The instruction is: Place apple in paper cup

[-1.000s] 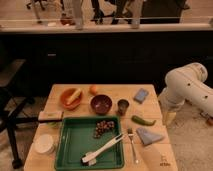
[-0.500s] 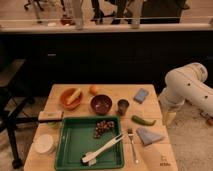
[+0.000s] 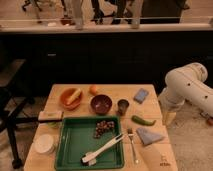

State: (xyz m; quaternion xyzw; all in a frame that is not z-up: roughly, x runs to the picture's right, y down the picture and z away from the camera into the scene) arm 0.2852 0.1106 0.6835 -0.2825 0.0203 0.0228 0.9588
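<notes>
— Where was the gripper (image 3: 170,116)?
— Off the right edge of the table (image 3: 116,92), hanging low below the white arm (image 3: 189,84); it was beside the tabletop, not over it; it stood well apart from both task items.
— And the jaws?
— Spread wide, though not fully; nothing was between them.
— Where did the apple (image 3: 93,89) sit?
— Near the back of the table, left of centre; it lay just beside the orange bowl (image 3: 71,97) and just behind the dark maroon bowl (image 3: 101,104); whether it touched either, I couldn't tell.
— The paper cup (image 3: 44,143)?
— At the front left corner, upright, just left of the green tray (image 3: 72,147); it was well apart from the apple.
— What else was there?
— A small dark metal cup (image 3: 123,106) right of the maroon bowl; a blue sponge (image 3: 141,95) behind it to the right; a green pepper (image 3: 143,120) near the tray's right rear corner; a folded grey-blue cloth (image 3: 149,135) in front of the pepper; dark red grapes and a long white utensil (image 3: 102,149) in the tray; a fork (image 3: 132,145) between tray and cloth.
</notes>
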